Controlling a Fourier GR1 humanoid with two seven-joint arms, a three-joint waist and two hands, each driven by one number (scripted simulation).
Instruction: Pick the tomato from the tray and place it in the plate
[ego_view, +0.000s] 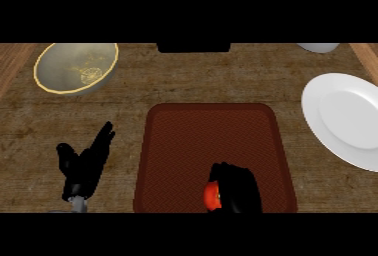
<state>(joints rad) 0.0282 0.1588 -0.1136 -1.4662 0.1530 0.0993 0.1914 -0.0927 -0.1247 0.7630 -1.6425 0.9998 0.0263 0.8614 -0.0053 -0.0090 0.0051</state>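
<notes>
A red tomato (211, 195) sits on the near part of a dark reddish-brown tray (214, 130), a little right of the tray's middle and close to its near edge. Only the tomato's left side shows; the rest is hidden under the robot's right hand (238, 190). That black hand comes in from the lower edge of the view and lies over the tomato, its fingers curled round it from above and from the right, so it is grasping the tomato. Whether the tomato touches the tray surface or is slightly raised cannot be told from this steep downward angle.

The tray is a rounded rectangle lying in the middle of a brown, wood-grained counter (184, 80). It stretches from the near edge of the view to about midway across the counter.

To the right of the tray, apart from it, lies a white round plate (347, 120), partly cut off by the right edge.

To the left of the tray, over the bare counter, is the robot's left hand (85, 162). It is black, with straight fingers pointing away from the robot and the thumb set out to the left. It is released and touches no object.

At the far left stands a pale bowl (77, 67) with a yellowish rim. At the far right a small part of a pale rounded object (319, 47) shows at the top, and a dark block (193, 47) sits at the far middle.
</notes>
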